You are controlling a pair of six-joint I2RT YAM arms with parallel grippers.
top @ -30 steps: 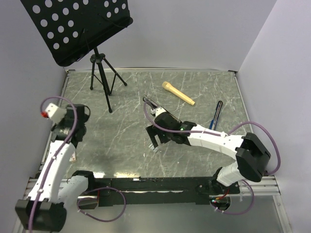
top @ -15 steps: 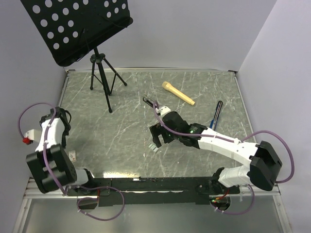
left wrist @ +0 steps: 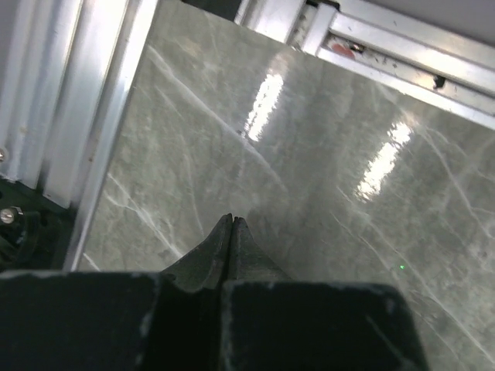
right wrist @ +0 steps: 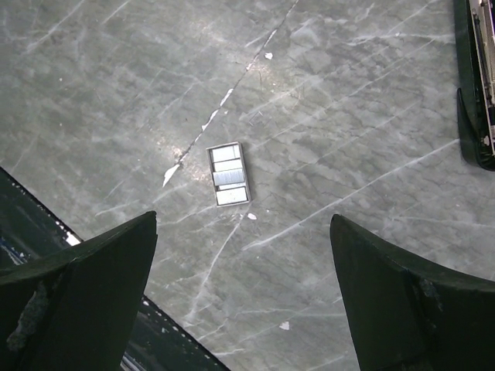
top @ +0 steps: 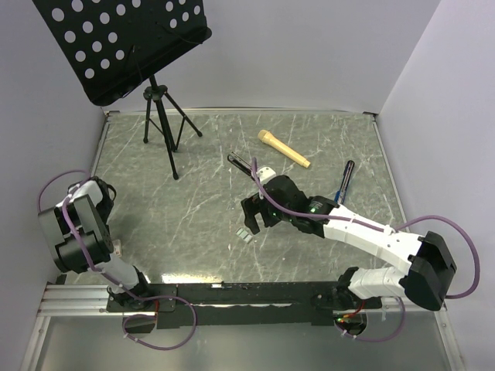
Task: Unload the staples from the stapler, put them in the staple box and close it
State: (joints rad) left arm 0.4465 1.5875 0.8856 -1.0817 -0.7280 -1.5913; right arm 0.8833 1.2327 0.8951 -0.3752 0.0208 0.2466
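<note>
My right tool [right wrist: 244, 228] hangs released over the staples [right wrist: 229, 174] lying on the table [right wrist: 348, 93]; unloading looks finished, next I only withdraw.

White arm shells [top: 363, 232], black joints and hands [left wrist: 232, 232], looping purple cables [top: 452, 224].

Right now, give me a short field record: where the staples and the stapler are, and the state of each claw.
staples: one short silvery strip, lying flat on the table, outside the stapler, touched by nothing
stapler: black, at the right edge of the right wrist view, apart from the strip
right claw: open, holding nothing, above the table with the strip just ahead of the gap between its fingers
left claw: shut, empty, over the table near its railed edge, far from both
</note>
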